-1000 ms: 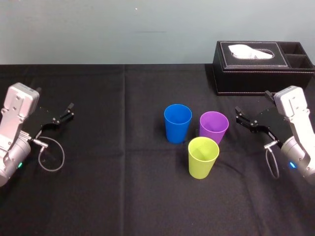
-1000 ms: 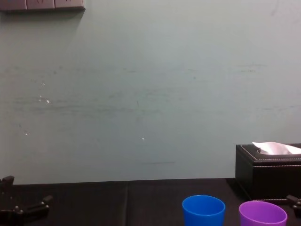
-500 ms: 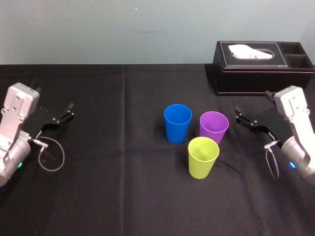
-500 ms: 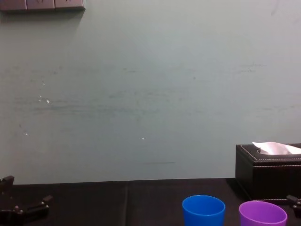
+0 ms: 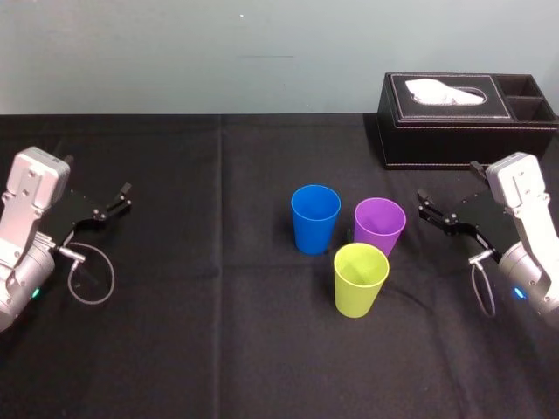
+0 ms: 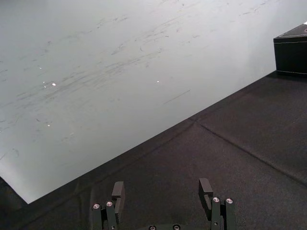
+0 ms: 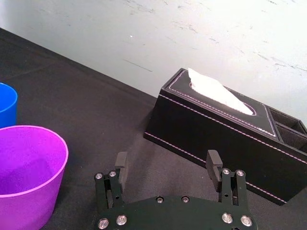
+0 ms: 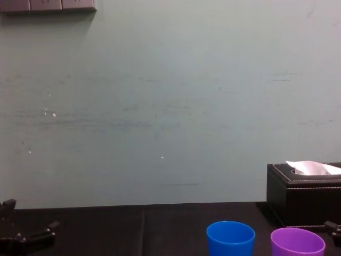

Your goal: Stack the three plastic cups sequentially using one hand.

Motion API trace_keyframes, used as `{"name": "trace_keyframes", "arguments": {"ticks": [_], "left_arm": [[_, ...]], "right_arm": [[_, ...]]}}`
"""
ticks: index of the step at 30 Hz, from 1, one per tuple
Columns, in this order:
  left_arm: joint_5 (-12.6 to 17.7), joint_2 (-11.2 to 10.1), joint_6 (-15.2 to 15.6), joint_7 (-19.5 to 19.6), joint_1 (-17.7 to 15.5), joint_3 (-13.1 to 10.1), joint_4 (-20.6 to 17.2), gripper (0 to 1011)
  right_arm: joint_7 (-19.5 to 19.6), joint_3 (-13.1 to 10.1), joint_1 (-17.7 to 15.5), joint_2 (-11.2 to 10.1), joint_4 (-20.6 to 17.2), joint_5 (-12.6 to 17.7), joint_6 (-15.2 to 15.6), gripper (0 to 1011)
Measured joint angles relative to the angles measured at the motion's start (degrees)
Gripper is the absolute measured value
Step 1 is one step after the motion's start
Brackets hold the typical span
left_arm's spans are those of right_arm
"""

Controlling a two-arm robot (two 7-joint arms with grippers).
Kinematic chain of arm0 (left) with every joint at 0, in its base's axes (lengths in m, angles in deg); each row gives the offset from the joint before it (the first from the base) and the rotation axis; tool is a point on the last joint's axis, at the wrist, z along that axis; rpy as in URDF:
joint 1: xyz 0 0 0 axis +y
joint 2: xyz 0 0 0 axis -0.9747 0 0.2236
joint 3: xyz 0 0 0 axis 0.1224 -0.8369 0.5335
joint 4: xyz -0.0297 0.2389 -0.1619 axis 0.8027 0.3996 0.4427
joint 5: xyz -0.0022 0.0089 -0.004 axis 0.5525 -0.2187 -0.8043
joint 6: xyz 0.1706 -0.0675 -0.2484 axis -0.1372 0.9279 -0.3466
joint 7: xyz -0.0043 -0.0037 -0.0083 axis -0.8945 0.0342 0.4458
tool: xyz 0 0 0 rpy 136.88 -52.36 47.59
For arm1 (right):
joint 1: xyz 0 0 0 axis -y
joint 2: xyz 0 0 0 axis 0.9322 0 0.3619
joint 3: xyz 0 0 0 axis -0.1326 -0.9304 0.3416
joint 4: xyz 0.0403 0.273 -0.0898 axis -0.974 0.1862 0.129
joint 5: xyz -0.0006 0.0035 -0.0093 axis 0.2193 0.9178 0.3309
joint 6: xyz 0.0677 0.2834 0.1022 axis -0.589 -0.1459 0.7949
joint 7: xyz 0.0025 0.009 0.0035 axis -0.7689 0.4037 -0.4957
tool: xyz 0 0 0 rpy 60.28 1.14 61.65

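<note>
Desk (image 5: pixel 218 332): a black cloth is covering it, and all three cups are standing upright, mouths up, a little right of its middle.
Yellow-green cup (image 5: pixel 360 279): it is standing nearest the front edge, just in front of the gap between the other two cups, close to both but apart from them.
Purple cup (image 5: pixel 379 225): it is standing just behind and to the right of the yellow-green cup, the closest of the three to the right gripper.
Blue cup (image 5: pixel 314 218): it is standing just left of the purple cup, with a narrow gap between them.
Right gripper (image 5: pixel 424 207): it is hovering low near the right edge, pointing past the purple cup, toward the wall and the tissue box, its fingers spread wide apart.
Left gripper (image 5: pixel 118 199): it is sitting near the left edge, far from the cups, its fingers also spread apart.
Tissue box (image 5: pixel 467 118): black with white stitching, it is sitting in the far right corner, a white tissue poking from its slot.
</note>
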Motion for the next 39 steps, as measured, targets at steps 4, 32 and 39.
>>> {"name": "trace_keyframes", "arguments": {"ticks": [4,32,39], "left_arm": [[0.0,0.0,0.0,0.0,0.0,0.0,0.0,1011],[0.0,0.0,0.0,0.0,0.0,0.0,0.0,1011],[0.0,0.0,0.0,0.0,0.0,0.0,0.0,1011]], "right_arm": [[0.0,0.0,0.0,0.0,0.0,0.0,0.0,1003],[-2.11,-4.03,-2.08,0.18,-3.56,3.48,1.44,1003],[-4.06,-7.16,-5.73,-2.03,-7.1,5.93,2.84,1003]]}}
